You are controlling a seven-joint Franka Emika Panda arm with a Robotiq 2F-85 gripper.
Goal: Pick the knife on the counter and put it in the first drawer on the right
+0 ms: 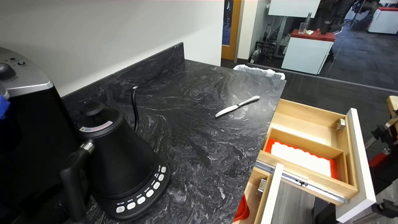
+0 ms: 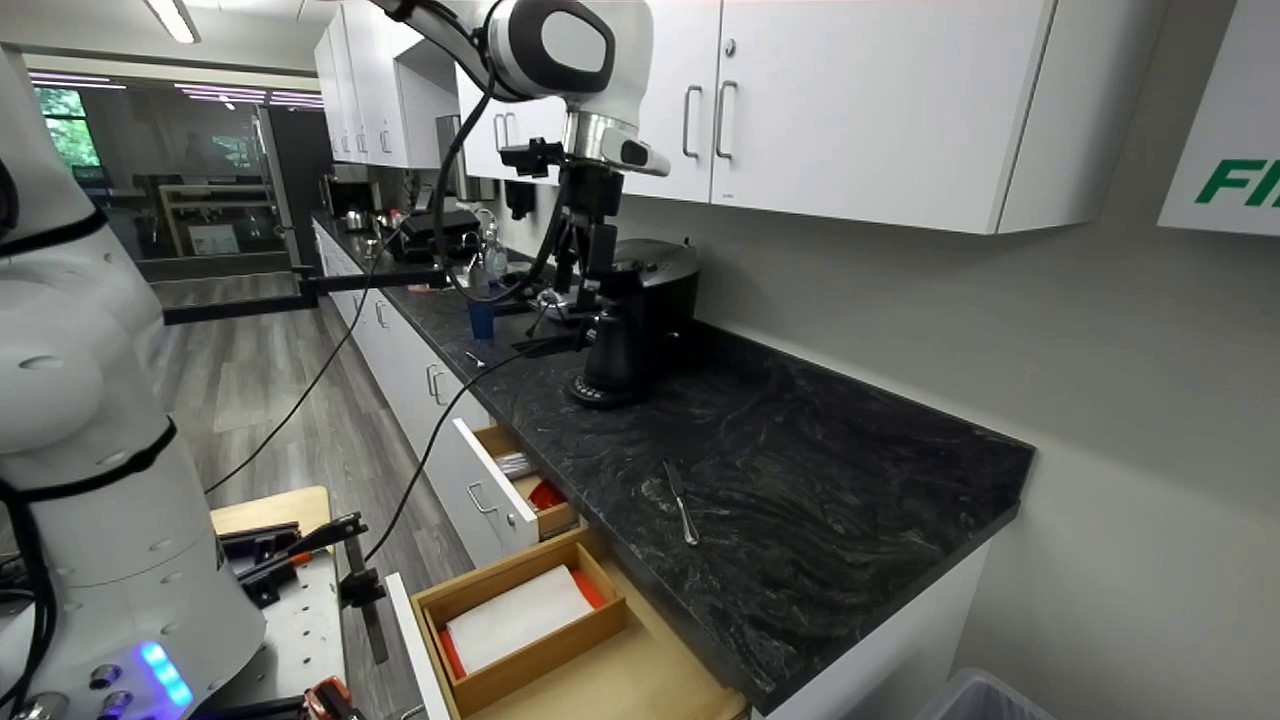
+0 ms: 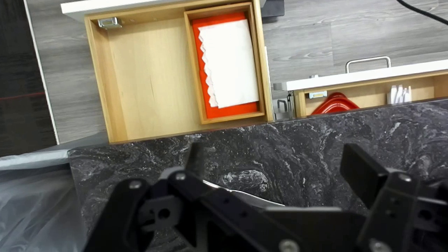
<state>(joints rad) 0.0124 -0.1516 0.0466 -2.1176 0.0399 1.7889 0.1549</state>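
Note:
The silvery knife lies flat on the black marbled counter (image 1: 199, 149); it shows in both exterior views (image 1: 238, 106) (image 2: 680, 502). In the wrist view the knife (image 3: 253, 199) is partly hidden behind the gripper's left finger linkage. My gripper (image 3: 274, 157) is open and empty, its fingers wide apart. In an exterior view the gripper (image 2: 585, 280) hangs pointing down, well above the counter and apart from the knife. The wooden drawer (image 3: 154, 80) stands pulled out below the counter edge. Its divided section holds an orange-red lining and a white sheet. It also shows in both exterior views (image 1: 311, 124) (image 2: 590, 670).
A black kettle (image 1: 121, 155) stands on the counter beside a black coffee machine (image 1: 28, 130). A second open drawer (image 3: 371, 93) holds a red item and whitish pieces. A lined bin (image 3: 35, 206) stands at the counter's end. White cabinets (image 2: 870, 100) hang above.

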